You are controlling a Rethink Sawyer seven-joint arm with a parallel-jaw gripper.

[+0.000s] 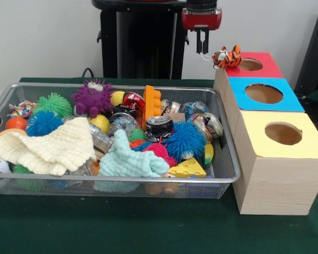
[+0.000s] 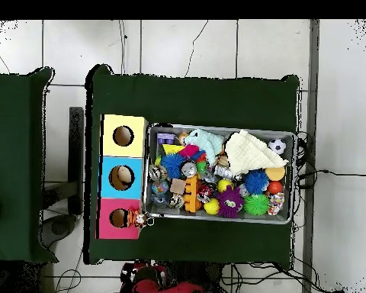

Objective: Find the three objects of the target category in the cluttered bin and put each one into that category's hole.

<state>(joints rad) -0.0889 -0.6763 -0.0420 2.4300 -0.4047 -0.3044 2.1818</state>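
Yellow-topped box [image 1: 282, 164] nearest, wire bin [image 1: 230, 177] at its 9 o'clock, heaped with toys. Tiger toy [image 1: 227, 57] on red box [image 1: 264, 66] edge, hole at its 3 o'clock. Gripper [image 1: 202, 52] above, fingers narrow, nothing held. Judged step: depositing; next, nudge tiger into hole.

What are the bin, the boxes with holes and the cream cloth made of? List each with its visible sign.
Cluttered bin: silver wire mesh, shiny metal rim; contents show through the walls.
Boxes: pale wood by the look, faint grain on the sides; matte coloured tops, perhaps paint or card.
Cream cloth: soft knitted or waffle-weave fabric, bumpy and draped.
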